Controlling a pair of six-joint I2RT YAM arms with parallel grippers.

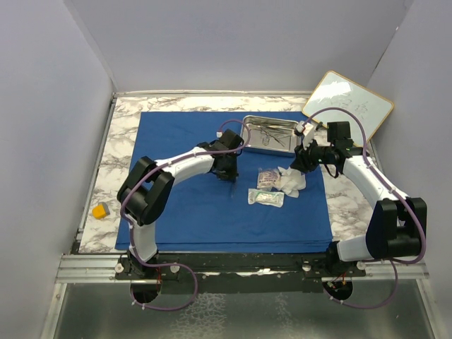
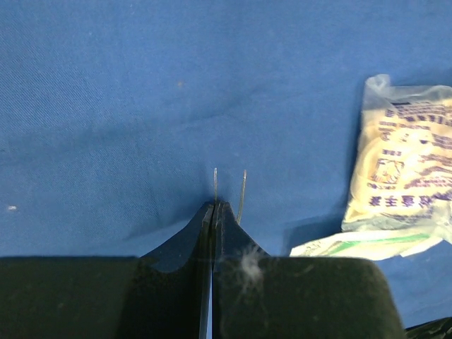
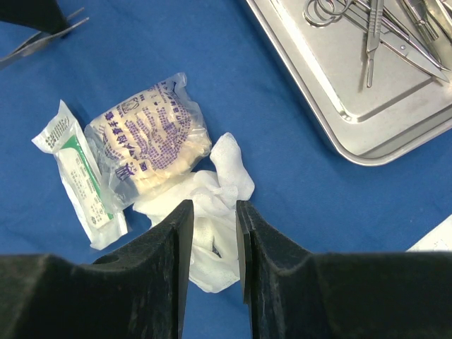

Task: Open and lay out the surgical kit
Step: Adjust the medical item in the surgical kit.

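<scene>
The left gripper (image 2: 213, 206), closed on thin tweezers (image 2: 242, 198), is low over the blue cloth (image 2: 106, 106), probably to lay them down; the right gripper (image 3: 213, 206) hangs slightly open and empty above the gauze (image 3: 229, 166).

**Even, diffuse light; soft shadows**

Top view: bright, arms throw faint shadows on cloth (image 1: 212, 219); whiteboard (image 1: 347, 102) carries pale sheen. Right wrist: tray (image 3: 332, 106) glares at rim, packet (image 3: 148, 141) sharp. Left end effector (image 2: 213, 208), right end effector (image 3: 212, 212): near-black, underexposed, slightly soft. Left wrist: packet washed, blurred.
</scene>
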